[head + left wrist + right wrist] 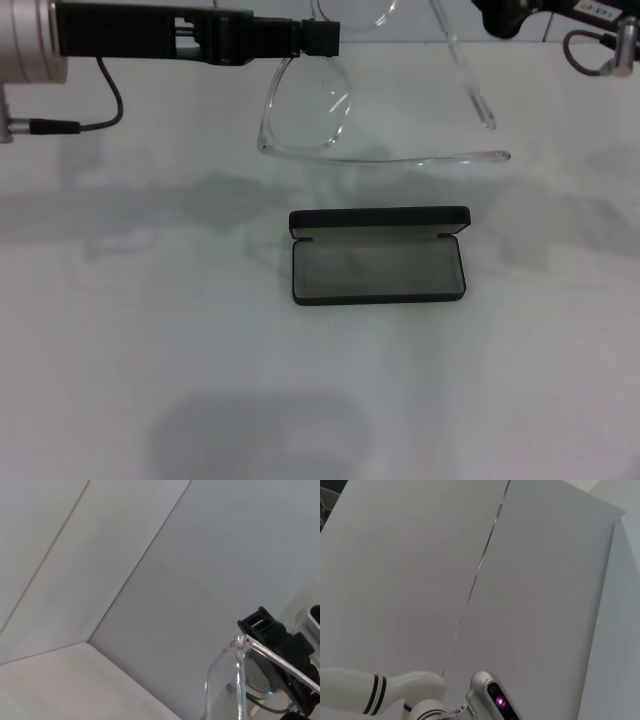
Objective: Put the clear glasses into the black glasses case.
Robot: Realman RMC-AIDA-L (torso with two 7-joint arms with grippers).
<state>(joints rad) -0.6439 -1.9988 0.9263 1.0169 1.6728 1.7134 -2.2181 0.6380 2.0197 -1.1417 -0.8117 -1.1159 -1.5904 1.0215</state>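
The clear glasses (pixel 322 105) hang in the air above the far part of the white table (pixel 120 330), one temple arm pointing right and the other partly folded in. My left gripper (pixel 322 40) reaches in from the upper left and is shut on the top of the frame by one lens. In the left wrist view one lens of the clear glasses (pixel 227 685) shows close up. The black glasses case (pixel 378 256) lies open in the middle of the table, grey lining up and lid standing at its far side, below and nearer than the glasses. My right gripper (pixel 505 16) sits at the top right edge, close to the far temple arm of the glasses.
A black cable (pixel 105 105) hangs from the left arm at the upper left. A grey cable loop (pixel 590 55) shows at the top right by the right arm. White wall panels (pixel 470 570) fill the wrist views.
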